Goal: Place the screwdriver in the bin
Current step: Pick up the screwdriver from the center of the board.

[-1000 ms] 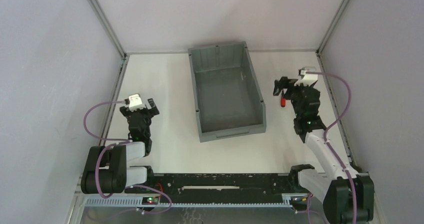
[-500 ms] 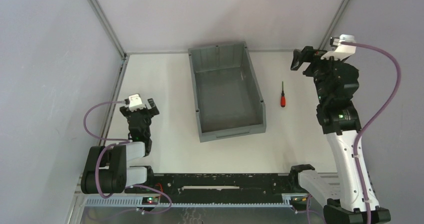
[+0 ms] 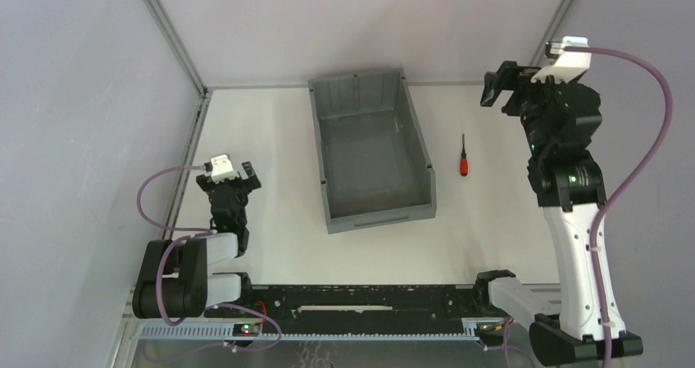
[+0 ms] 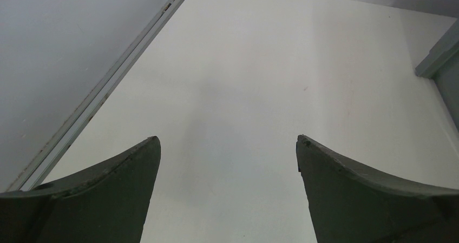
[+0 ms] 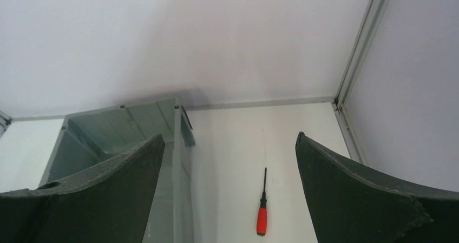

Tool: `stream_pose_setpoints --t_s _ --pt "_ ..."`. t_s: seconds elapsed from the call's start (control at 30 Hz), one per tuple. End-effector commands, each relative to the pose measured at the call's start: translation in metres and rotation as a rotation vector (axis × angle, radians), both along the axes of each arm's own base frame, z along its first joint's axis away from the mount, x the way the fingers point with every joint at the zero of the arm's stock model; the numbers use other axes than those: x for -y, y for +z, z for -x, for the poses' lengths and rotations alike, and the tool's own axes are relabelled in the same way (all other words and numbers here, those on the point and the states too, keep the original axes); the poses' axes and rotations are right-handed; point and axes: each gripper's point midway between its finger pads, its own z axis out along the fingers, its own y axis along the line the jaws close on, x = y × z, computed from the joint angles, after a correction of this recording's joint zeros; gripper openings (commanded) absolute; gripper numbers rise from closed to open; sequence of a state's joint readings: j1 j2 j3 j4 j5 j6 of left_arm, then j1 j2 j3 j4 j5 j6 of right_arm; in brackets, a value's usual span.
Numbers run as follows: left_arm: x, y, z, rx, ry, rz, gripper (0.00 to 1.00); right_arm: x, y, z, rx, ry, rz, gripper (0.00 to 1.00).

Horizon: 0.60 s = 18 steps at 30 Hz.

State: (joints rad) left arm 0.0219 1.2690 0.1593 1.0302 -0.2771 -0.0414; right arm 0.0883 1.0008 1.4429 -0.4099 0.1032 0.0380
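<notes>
I see the screwdriver point(image 3: 463, 160) lying on the table point(image 3: 262, 138) beside the bin point(image 3: 419, 151), clear of its side wall; left gripper point(image 4: 227, 140) and right gripper point(image 5: 227, 137) both spread wide.

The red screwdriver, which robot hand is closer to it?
Right. The right gripper hovers high above the table, with the screwdriver ahead of its fingers. The left gripper sits across the bin from it.

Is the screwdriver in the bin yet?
Out. The screwdriver lies flat on the table right of the bin, apart from its wall.
</notes>
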Motion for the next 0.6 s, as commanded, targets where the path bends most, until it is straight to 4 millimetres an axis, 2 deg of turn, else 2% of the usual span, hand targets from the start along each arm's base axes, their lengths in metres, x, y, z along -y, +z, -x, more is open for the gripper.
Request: stream_pose_setpoints --t_s 0.0,0.1,0.2,0.4,0.57 --pt "-0.002 0.023 -0.009 0.064 0.001 -0.019 1.00 -0.002 -0.018 -0.019 -0.098 0.007 0.043 1.00" --pt "-0.002 0.023 -0.009 0.064 0.001 -0.019 1.00 -0.001 -0.042 -0.040 -0.174 -0.004 0.052 1.00" --pt "-0.002 0.023 -0.009 0.063 0.001 -0.019 1.00 0.001 -0.081 -0.062 -0.292 -0.016 0.063 1.00" --pt "-0.002 0.023 -0.009 0.063 0.000 -0.019 1.00 0.007 -0.165 -0.096 -0.508 -0.032 0.071 1.00" --pt "-0.002 0.023 -0.009 0.063 0.000 -0.019 1.00 0.011 -0.239 -0.111 -0.690 -0.040 0.024 1.00"
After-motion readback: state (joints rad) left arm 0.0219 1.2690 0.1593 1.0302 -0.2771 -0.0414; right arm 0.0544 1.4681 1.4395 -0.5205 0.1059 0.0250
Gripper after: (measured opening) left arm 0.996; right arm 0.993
